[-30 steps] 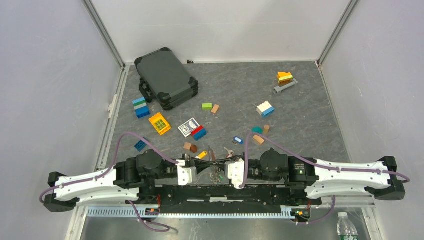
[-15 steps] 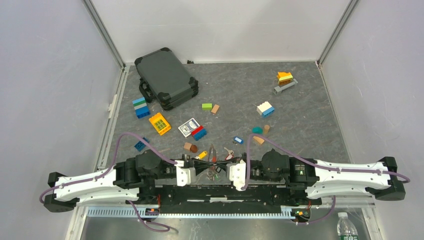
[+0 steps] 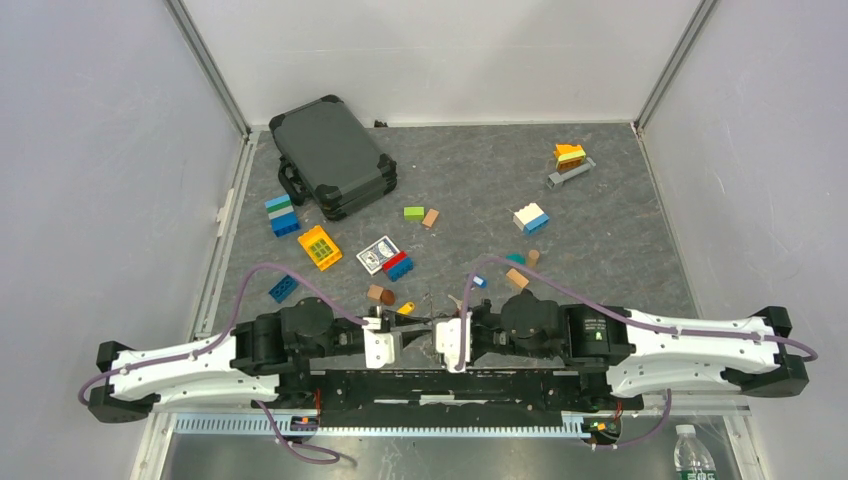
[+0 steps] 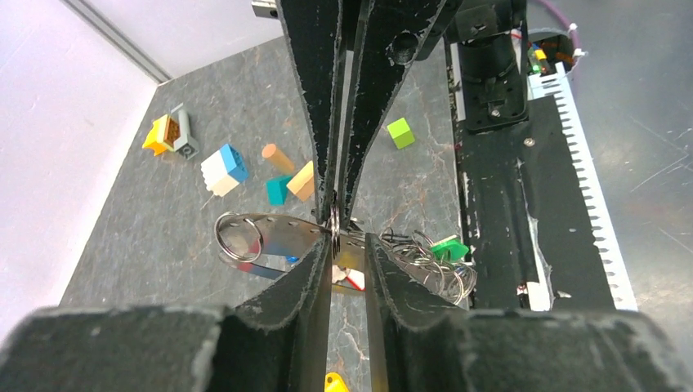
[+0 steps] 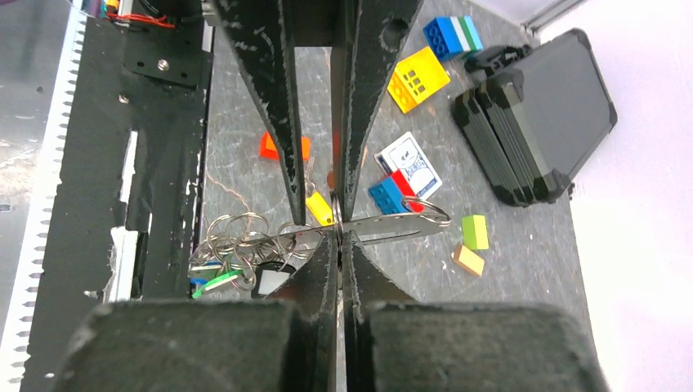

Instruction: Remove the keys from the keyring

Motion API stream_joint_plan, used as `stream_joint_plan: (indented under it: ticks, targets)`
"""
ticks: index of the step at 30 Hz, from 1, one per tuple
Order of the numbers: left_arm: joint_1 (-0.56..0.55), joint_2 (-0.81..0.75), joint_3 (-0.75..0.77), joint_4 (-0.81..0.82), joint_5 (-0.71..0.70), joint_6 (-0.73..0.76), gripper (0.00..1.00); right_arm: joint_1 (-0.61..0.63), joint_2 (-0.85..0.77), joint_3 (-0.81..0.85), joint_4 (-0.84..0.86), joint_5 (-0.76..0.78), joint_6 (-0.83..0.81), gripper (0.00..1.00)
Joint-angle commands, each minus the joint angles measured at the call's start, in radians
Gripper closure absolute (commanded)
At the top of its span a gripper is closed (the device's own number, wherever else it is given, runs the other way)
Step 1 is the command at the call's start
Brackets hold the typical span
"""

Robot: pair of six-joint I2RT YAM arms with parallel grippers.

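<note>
The keyring is a thin metal loop held level above the table; it also shows in the right wrist view. My right gripper is shut on its middle. My left gripper faces it, fingers slightly apart, tips on either side of the same spot. A bunch of small split rings with a green key, a black tag and a red key hangs at the near end. One small ring sits at the far end. A loose yellow key and a blue key lie on the table.
A dark grey case lies at the back left. A playing-card box and several coloured blocks, such as the yellow block, are scattered over the mat. The black base rail runs just below the grippers.
My right gripper has shut on the keyring, and the left one has opened slightly. The hanging key bunch is now hidden under the grippers in the top view.
</note>
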Motion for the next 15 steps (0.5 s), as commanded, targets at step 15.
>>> stream_joint_plan:
  ticks: [15]
  targets:
    - [-0.003, 0.048, 0.082, -0.002, -0.097, 0.061, 0.71, 0.002, 0.123, 0.238, -0.225, 0.084, 0.107, 1.0]
